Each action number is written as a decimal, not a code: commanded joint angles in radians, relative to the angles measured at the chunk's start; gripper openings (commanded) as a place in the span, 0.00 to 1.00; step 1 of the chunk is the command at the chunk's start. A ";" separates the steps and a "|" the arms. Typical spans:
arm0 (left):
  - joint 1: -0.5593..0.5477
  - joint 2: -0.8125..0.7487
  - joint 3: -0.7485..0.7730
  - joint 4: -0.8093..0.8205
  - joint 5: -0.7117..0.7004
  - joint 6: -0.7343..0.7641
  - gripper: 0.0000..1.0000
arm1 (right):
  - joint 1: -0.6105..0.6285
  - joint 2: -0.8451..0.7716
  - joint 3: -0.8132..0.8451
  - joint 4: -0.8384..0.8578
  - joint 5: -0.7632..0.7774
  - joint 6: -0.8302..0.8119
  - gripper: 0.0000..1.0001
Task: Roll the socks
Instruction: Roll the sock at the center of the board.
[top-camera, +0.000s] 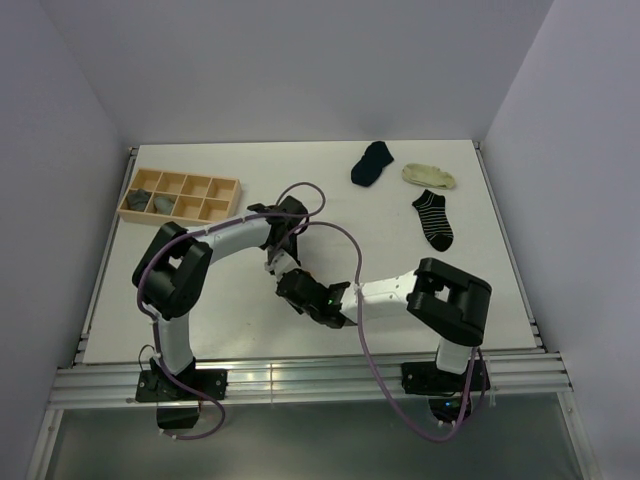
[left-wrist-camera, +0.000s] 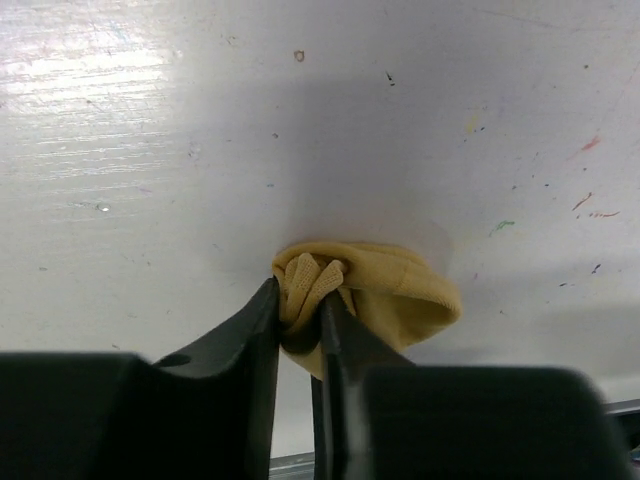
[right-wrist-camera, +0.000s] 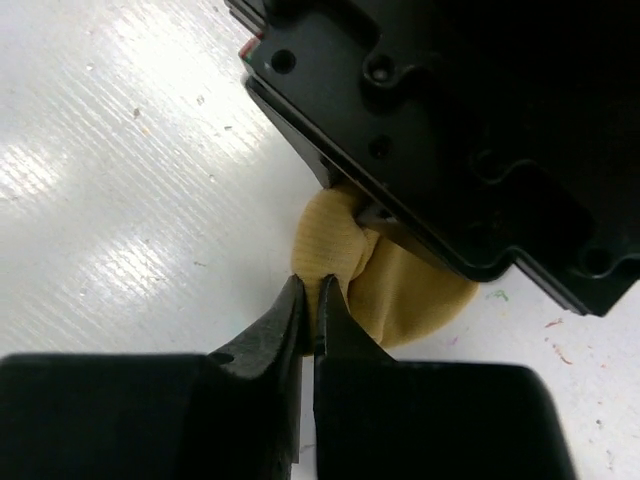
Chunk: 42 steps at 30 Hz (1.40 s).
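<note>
A mustard-yellow sock (left-wrist-camera: 400, 295) lies bunched into a small bundle on the white table. My left gripper (left-wrist-camera: 303, 290) is opening around a gathered wad of its fabric at the bundle's left side. From the opposite side, my right gripper (right-wrist-camera: 310, 285) is shut on a thin fold of the same sock (right-wrist-camera: 420, 300). The left gripper's black body (right-wrist-camera: 450, 130) hangs just over the bundle. In the top view the two grippers meet at the table's near middle (top-camera: 300, 288) and hide the sock. A navy sock (top-camera: 371, 163), a cream sock (top-camera: 429, 176) and a black-and-white striped sock (top-camera: 434, 220) lie flat at the back right.
A wooden divided tray (top-camera: 238, 190) sits at the back left, with grey bundles (top-camera: 152, 201) in its left compartments. White walls close in the table on three sides. A metal rail (top-camera: 300, 378) runs along the near edge.
</note>
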 joint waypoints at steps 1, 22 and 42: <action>-0.001 -0.003 0.002 0.019 -0.040 0.041 0.26 | -0.028 -0.012 -0.041 -0.036 -0.131 0.071 0.00; 0.120 -0.448 -0.282 0.242 -0.101 -0.151 0.79 | -0.458 0.082 -0.195 0.356 -1.163 0.464 0.00; -0.024 -0.339 -0.397 0.376 -0.103 -0.270 0.70 | -0.598 0.270 -0.204 0.511 -1.270 0.641 0.00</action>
